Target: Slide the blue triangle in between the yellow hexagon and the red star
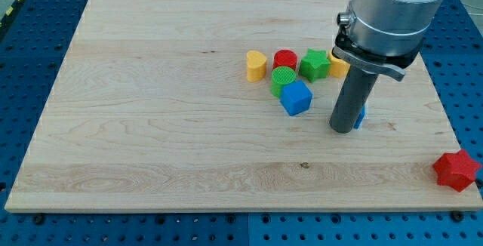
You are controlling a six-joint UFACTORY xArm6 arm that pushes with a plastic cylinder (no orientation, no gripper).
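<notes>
My tip [343, 129] rests on the bench [151, 125]; it is a bare rod with no gripper and holds nothing. The blue triangle [361, 116] peeks out just right of my tip. The yellow hexagon [339, 66] sits above it, the red star [456, 170] well toward lower right.

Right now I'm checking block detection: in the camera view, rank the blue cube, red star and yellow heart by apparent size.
1. Red star, though it is probably nearest the camera, which may inflate it.
2. Blue cube.
3. Yellow heart, looking only slightly smaller than the cube.
</notes>
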